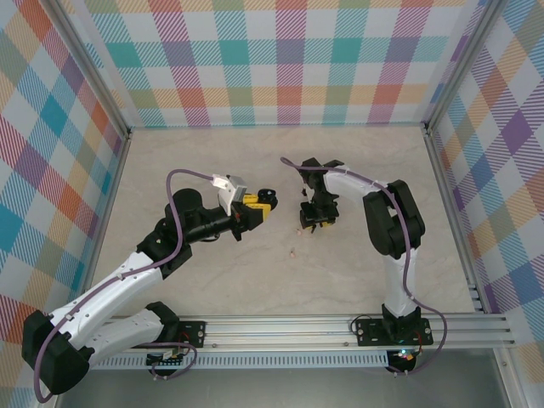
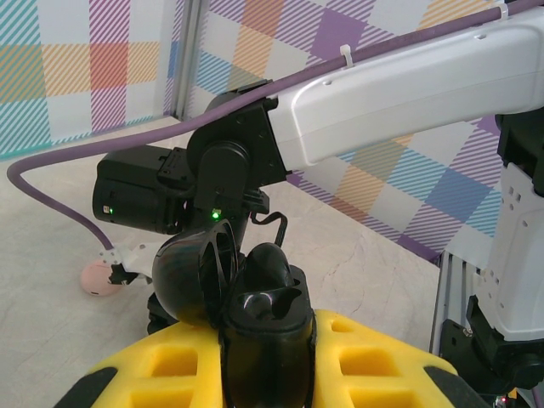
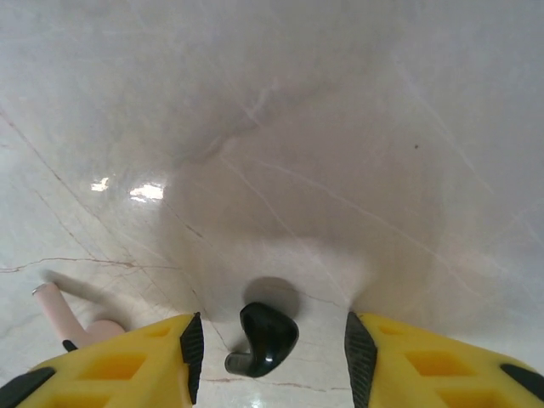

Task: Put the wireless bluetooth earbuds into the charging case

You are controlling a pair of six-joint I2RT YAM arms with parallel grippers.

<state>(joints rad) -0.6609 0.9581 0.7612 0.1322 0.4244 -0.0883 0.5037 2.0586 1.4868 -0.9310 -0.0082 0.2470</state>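
The black earbud (image 3: 263, 340) lies on the table (image 3: 297, 127) between the fingers of my right gripper (image 3: 272, 350), which stand spread and clear of it on both sides. A pink earbud (image 3: 76, 319) lies just left of them. My left gripper (image 2: 268, 370) pinches the black charging case (image 2: 263, 327) (lid open, tipped back).

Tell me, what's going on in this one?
The left tool is shut on the black charging case, whose lid is open. The right tool stands open low over the table, with a black earbud lying loose between its fingers. A pale pink earbud lies beside it. Neither earbud is in the case yet.
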